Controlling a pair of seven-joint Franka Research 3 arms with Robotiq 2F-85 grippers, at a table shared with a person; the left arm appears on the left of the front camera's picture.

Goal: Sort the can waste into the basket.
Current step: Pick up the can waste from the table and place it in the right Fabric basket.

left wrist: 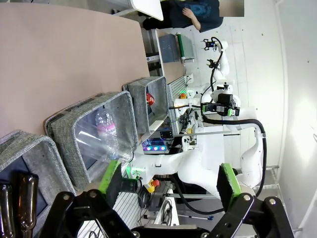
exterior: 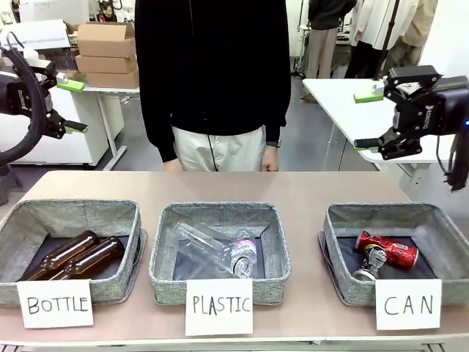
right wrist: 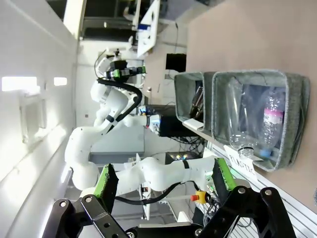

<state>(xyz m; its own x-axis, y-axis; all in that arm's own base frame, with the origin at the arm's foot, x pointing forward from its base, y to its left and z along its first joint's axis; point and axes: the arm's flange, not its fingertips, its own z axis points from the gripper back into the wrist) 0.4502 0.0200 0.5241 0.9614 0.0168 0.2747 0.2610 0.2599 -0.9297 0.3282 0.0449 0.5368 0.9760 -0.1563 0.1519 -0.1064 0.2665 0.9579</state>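
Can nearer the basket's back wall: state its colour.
Red can with white print; front view.

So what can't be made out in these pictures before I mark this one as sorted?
- Front view: the dark can lies partly in front of the red can and behind the CAN sign; its print is unreadable.
- Left wrist view: inside the CAN basket, just a red patch shows; the basket wall hides the rest.
- Right wrist view: the PLASTIC sign is edge-on, its lettering too small.
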